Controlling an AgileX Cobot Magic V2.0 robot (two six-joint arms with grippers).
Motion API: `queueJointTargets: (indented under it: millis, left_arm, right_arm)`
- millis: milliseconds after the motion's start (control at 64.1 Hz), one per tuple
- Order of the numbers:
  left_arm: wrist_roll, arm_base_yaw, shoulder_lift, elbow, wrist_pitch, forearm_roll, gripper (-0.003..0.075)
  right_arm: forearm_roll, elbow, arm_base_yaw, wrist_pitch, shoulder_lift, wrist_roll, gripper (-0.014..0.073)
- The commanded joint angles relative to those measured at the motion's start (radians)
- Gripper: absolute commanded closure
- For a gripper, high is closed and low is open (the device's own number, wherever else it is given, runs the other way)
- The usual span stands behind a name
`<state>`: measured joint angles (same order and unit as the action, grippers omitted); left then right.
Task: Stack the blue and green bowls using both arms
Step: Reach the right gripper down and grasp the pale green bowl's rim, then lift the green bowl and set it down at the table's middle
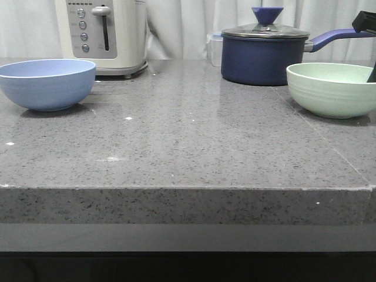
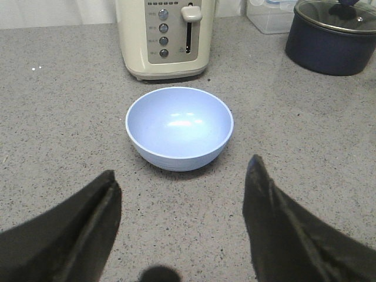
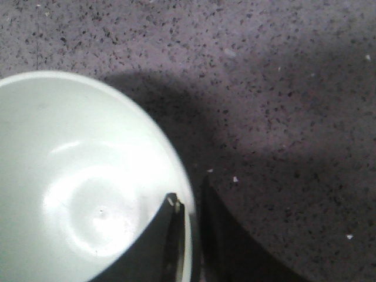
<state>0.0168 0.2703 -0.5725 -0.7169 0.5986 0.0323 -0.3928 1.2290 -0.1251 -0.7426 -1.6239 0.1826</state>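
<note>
The blue bowl (image 1: 47, 83) stands upright at the far left of the grey counter. In the left wrist view it (image 2: 179, 126) lies ahead of my left gripper (image 2: 182, 182), which is open, empty and apart from it. The green bowl (image 1: 333, 88) stands at the right side of the counter. My right gripper (image 3: 189, 200) is shut on the green bowl's rim (image 3: 189, 235), one finger inside the bowl and one outside. In the front view only a bit of the right arm (image 1: 365, 23) shows at the right edge.
A cream toaster (image 1: 103, 35) stands behind the blue bowl. A dark navy lidded saucepan (image 1: 264, 53) with a long handle stands behind the green bowl, a clear plastic box (image 1: 215, 48) beside it. The counter's front edge (image 1: 188, 188) runs across the view.
</note>
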Motion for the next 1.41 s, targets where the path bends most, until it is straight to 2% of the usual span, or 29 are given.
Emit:
queueJointTargets:
  millis: [0,109,297,624,859,1015,1265,1389]
  left_arm:
    - [0.001,0.009,-0.009,-0.027,-0.078,0.004,0.0281]
    - [0.001,0.009,-0.009,-0.027,-0.078,0.004,0.0281]
    - [0.005,0.009,-0.009,-0.027,-0.079,0.004,0.0281]
    - [0.005,0.009,-0.009,-0.027,-0.089,0.004,0.0281]
    - [0.005,0.009,-0.009,-0.027,-0.092,0.005,0.0281]
    - [0.005,0.009,-0.009,-0.027,-0.094,0.005,0.0281]
    - [0.005,0.009,-0.009,-0.027,-0.101,0.005,0.0281]
    - [0.005,0.009,-0.009,-0.027,-0.101,0.005,0.0281]
  right_arm:
    - [-0.025,0.036,-0.006,0.035,0.04,0.015,0.0603]
    - [-0.025,0.036,-0.006,0.019,0.052,0.015,0.066]
    - [-0.024,0.036,0.04,0.008,0.126,0.044,0.0657]
    - [0.006,0.144,0.317,0.021,0.096,0.028,0.0648]
    - [0.098,0.29,0.446,-0.002,-0.044,-0.072,0.0648]
    - [0.133,0.349,0.467,0.0,-0.122,-0.134,0.0648]
    - [0.133,0.37,0.467,0.004,-0.172,-0.136,0.0647]
    - [0.133,0.37,0.467,0.001,-0.184,-0.136,0.0587]
